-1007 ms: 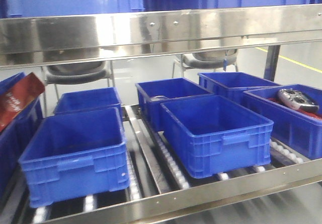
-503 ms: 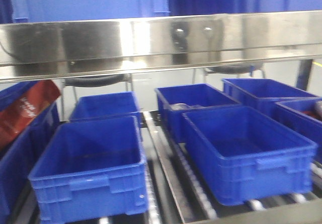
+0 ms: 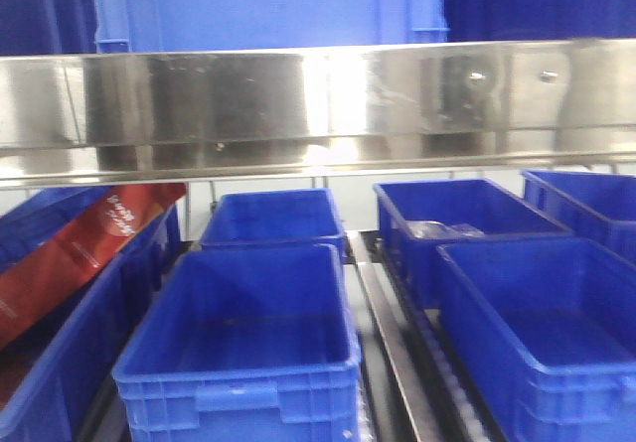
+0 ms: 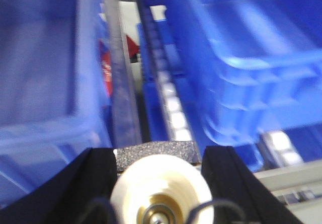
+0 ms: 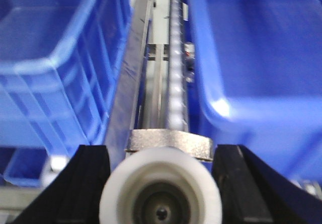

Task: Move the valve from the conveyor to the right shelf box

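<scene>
Left wrist-mounted view shows the left pincer point(image 4: 158, 156) clamped on a cream valve point(image 4: 161, 186); right pincer point(image 5: 161, 151) grips a white valve point(image 5: 161, 183)

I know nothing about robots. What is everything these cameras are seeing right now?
Blue boxes: at least six, blue, lower shelf level.
Crates: at least three, blue, upper level.
Steel rail: one, silver, across the shelf front.
Packet: one, red, leaning in the leftmost box.
Silvery item: one, grey, in the rear box right of centre; too blurred to name.
Roller strip: one, pale, between boxes.
Cream valve: one, cream, in left claw.
White valve: one, white, in right claw.
Left claw: one, black, shut on cream valve.
Right claw: one, black, shut on white valve.
</scene>
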Tool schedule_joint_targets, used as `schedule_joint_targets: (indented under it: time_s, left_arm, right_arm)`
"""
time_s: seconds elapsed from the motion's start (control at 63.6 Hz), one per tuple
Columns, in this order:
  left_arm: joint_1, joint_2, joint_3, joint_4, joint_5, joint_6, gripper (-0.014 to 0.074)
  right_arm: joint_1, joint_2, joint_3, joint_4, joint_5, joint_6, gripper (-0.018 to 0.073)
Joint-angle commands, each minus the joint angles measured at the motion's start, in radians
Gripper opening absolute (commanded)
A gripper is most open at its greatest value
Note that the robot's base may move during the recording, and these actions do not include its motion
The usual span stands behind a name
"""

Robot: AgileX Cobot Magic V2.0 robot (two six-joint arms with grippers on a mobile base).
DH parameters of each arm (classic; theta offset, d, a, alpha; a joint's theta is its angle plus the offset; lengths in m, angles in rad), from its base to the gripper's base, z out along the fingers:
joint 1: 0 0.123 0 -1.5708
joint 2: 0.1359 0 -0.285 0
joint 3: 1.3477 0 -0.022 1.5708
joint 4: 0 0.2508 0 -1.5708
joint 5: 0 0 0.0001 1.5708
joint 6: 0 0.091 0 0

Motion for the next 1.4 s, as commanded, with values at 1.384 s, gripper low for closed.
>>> schedule_joint_targets:
  time_s: [1.384]
  left_arm:
    - [-0.002, -0.008, -0.009, -0.007, -0.043, -0.008, -0.0111]
  right_arm:
    - [0.001, -0.017, -0.02, -0.01, -0.065, 0.0, -0.0155]
